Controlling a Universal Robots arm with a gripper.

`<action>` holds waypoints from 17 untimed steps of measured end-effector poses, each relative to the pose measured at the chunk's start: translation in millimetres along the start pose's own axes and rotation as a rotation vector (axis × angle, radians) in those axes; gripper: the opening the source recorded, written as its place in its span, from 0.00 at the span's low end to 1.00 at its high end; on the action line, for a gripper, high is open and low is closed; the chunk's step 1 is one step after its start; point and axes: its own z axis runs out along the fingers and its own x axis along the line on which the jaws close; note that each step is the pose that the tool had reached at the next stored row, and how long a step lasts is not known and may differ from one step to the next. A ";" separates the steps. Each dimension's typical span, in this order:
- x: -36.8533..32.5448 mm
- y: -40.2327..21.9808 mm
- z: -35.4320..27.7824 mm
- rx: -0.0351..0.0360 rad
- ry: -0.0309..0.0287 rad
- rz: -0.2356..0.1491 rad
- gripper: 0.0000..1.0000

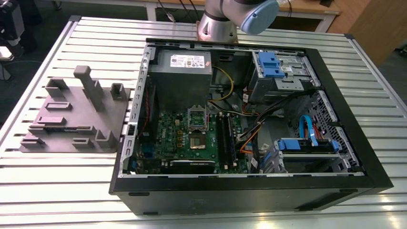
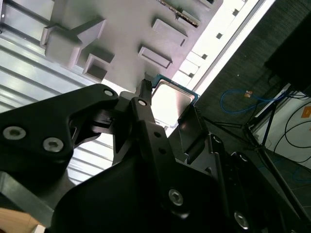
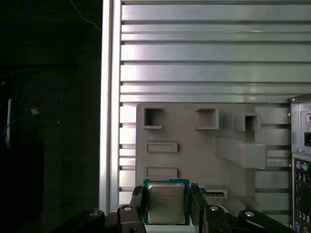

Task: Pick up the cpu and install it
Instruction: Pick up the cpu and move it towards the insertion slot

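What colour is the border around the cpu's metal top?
Teal-green on the cpu, around its silvery plate; clearest in the first wrist view.

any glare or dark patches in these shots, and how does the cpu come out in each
Second wrist view: glare washes the cpu pale, and the table edge is blown out white. First wrist view: cpu evenly lit, table slats banded with bright reflections, area beyond the table near black. Exterior view: even light, case interior shadowed.

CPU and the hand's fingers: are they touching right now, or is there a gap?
Touching. In the first wrist view the fingers of the hand sit flush against two opposite edges of the cpu, no gap on either side.
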 end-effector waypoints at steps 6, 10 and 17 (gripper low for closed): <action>0.1 0.3 -6.3 0.0000 0.0000 0.002 0.47; 0.2 0.4 -8.5 -0.0002 -0.0004 0.002 0.47; -0.4 0.6 -9.5 0.0001 0.0002 0.002 0.47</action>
